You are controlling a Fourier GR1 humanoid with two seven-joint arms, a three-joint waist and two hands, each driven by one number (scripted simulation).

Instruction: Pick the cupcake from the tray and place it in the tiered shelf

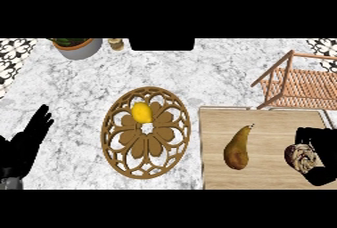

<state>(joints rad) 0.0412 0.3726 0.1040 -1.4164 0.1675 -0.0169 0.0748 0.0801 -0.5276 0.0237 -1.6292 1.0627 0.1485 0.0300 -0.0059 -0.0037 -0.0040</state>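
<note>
Right hand [322,138] curls round the cupcake [302,158] on the tray [276,127], pear [237,149] at its nine o'clock (left hand [30,138] open).

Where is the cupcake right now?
The cupcake is at the far right of the head view, over the wooden tray, just right of the pear, with the right hand curled round it; the tiered shelf stands behind.

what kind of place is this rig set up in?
Most likely a kitchen counter: a marble top, a lemon on a wooden trivet, a pear and cupcake on a tray, and a tiered shelf beside it.
</note>
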